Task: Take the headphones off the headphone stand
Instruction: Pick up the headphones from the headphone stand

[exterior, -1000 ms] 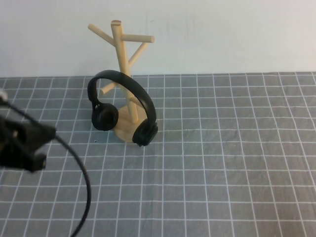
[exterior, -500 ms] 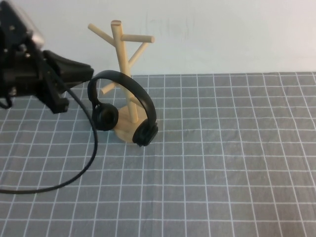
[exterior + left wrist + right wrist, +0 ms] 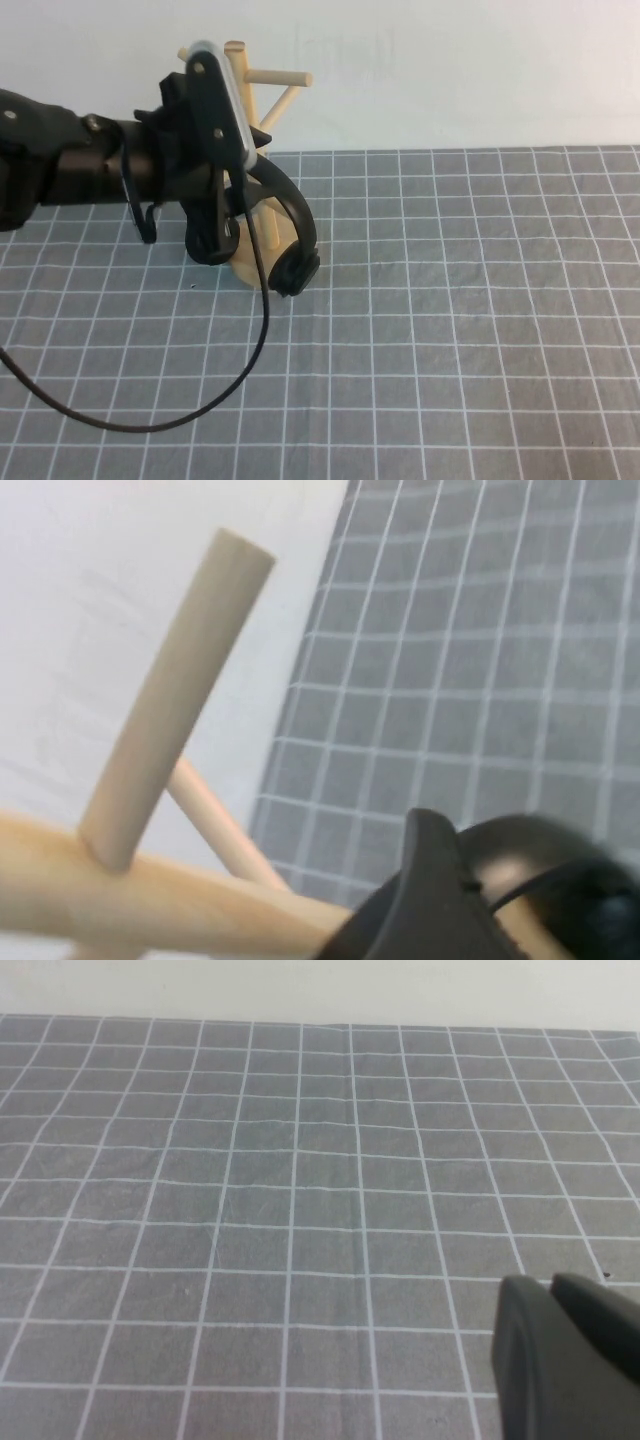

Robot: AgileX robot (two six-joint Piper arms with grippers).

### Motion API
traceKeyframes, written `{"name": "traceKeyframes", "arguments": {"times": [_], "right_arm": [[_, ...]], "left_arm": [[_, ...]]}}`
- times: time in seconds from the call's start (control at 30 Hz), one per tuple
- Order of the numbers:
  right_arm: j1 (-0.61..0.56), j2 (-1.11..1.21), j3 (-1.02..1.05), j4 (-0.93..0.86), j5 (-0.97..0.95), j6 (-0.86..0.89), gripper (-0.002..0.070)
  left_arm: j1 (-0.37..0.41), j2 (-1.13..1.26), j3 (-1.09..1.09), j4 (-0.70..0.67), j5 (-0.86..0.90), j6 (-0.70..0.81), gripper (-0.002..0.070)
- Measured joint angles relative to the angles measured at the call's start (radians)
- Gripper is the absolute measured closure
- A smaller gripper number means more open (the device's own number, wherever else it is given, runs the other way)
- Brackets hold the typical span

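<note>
One pair of black headphones (image 3: 292, 215) hangs on one pale wooden headphone stand (image 3: 262, 258), at about ten o'clock on the grid mat (image 3: 450, 330). Crowding the headband from nine o'clock, the left gripper (image 3: 232, 190) gives no view of its opening or grip. Snagging a peg could tip the stand. Off the high view, the right gripper (image 3: 570, 1360) looks closed and empty.

The left arm (image 3: 90, 170) is matte black and thick, with a white-faced camera block (image 3: 215, 95) mounted near its wrist. A thin black cable (image 3: 200, 390) loops from it. The left end effector (image 3: 420, 910) and right end effector (image 3: 565, 1360) show dark grey, rounded plastic.
</note>
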Motion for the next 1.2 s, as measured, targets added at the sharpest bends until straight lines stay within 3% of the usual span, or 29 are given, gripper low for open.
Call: {"name": "traceKeyframes", "arguments": {"times": [0.2, 0.53, 0.73, 1.0, 1.2], "right_arm": [[0.0, 0.0, 0.0, 0.0, 0.0, 0.0, 0.0685], [0.0, 0.0, 0.0, 0.0, 0.0, 0.0, 0.0685], [0.0, 0.0, 0.0, 0.0, 0.0, 0.002, 0.0685], [0.0, 0.0, 0.0, 0.0, 0.0, 0.002, 0.0685], [0.0, 0.0, 0.0, 0.0, 0.0, 0.002, 0.0685]], "left_arm": [[-0.004, 0.058, 0.0, 0.0, -0.076, 0.284, 0.0272], [-0.004, 0.145, 0.0, -0.041, -0.197, 0.605, 0.0268], [-0.004, 0.166, -0.001, -0.173, -0.236, 0.743, 0.0267], [-0.006, 0.168, -0.001, -0.451, -0.23, 1.044, 0.0267], [-0.006, 0.168, -0.001, -0.506, -0.203, 1.081, 0.0267]]}}
